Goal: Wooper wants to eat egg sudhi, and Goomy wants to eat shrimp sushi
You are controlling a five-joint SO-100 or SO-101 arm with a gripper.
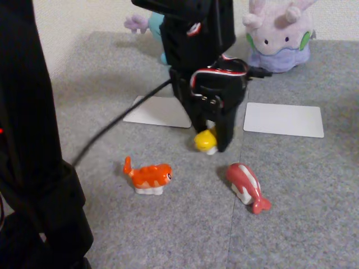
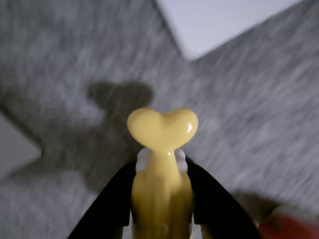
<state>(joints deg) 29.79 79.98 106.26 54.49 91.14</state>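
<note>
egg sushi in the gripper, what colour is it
Glossy yellow, with a bit of white rice base; the egg sushi shows best in the wrist view.

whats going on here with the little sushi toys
The arm's end effector is shut on the yellow egg sushi, holding it just over the grey mat between two white cards. The orange shrimp sushi and a red-and-white sushi toy lie untouched on the mat nearer the camera. Goomy sits at the back right in the fixed view; Wooper is at the back, mostly hidden behind the arm.
</note>
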